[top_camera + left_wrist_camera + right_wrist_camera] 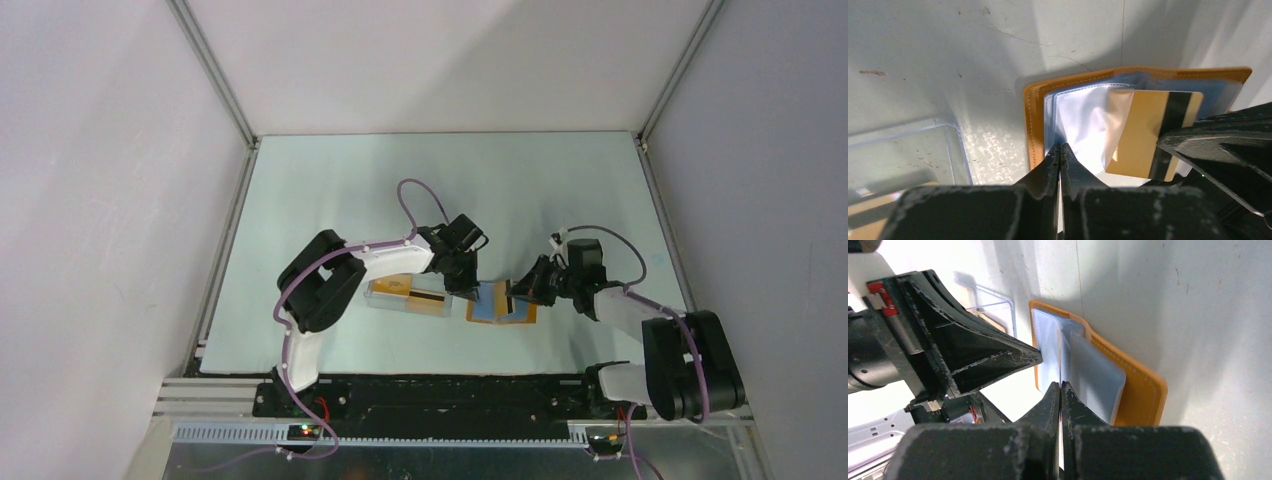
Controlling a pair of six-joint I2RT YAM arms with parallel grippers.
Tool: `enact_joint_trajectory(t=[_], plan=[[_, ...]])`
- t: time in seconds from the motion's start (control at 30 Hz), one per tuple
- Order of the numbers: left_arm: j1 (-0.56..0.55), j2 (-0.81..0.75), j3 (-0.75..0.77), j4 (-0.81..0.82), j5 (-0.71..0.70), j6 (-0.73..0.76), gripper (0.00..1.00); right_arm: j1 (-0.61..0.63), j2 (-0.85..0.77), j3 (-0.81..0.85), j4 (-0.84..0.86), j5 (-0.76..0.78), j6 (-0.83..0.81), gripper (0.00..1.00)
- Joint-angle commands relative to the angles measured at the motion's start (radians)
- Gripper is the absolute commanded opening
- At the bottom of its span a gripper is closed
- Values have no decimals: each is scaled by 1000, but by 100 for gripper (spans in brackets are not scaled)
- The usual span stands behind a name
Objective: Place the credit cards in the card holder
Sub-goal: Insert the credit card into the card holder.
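Note:
The card holder (520, 318) lies open on the table, orange-tan with blue-grey pockets. My left gripper (467, 280) is shut on the edge of one clear inner pocket (1083, 125) and holds it up, with the orange cover (1030, 120) beneath. My right gripper (520, 290) is shut on a golden credit card with a dark stripe (1148, 135), and the card's far end lies at the mouth of that pocket. In the right wrist view the card is edge-on between my fingertips (1061, 386), over the card holder (1143, 385). More golden cards (420, 298) lie in the clear box.
A clear plastic box (400, 297) sits just left of the card holder; it also shows in the left wrist view (903, 150) and the right wrist view (993, 305). The two grippers are nearly touching. Metal frame rails border the table.

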Motion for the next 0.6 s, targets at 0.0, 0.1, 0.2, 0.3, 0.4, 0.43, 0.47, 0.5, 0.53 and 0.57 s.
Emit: enact_joint_trajectory(t=[0.0,0.1,0.2,0.3,0.4,0.43,0.47,0.5,0.53,0.57], plan=[[4,34,-55,-73,-74,9,4,-5,-88,1,-16,111,1,0],[5,32,-55,-74,-76,8,4,-4,-102,-4,-17,132,1,0],[5,34,-53,-74,-72,7,4,3,-91,-26,39,135,16,0],[5,34,-52,-73,-70,6,4,17,-62,-45,98,130,42,0],[5,36,-51,-73,-70,7,4,41,-30,-49,134,136,45,0],[5,36,-50,-74,-70,6,4,52,-15,-49,140,134,46,0],[4,38,-50,-74,-69,7,4,56,-6,-53,152,134,49,0],[5,38,-50,-74,-68,7,4,63,5,-55,160,128,52,0],[4,39,-50,-74,-69,8,4,64,10,-63,174,126,60,0],[5,39,-51,-73,-68,8,4,65,17,-70,181,122,64,0]])
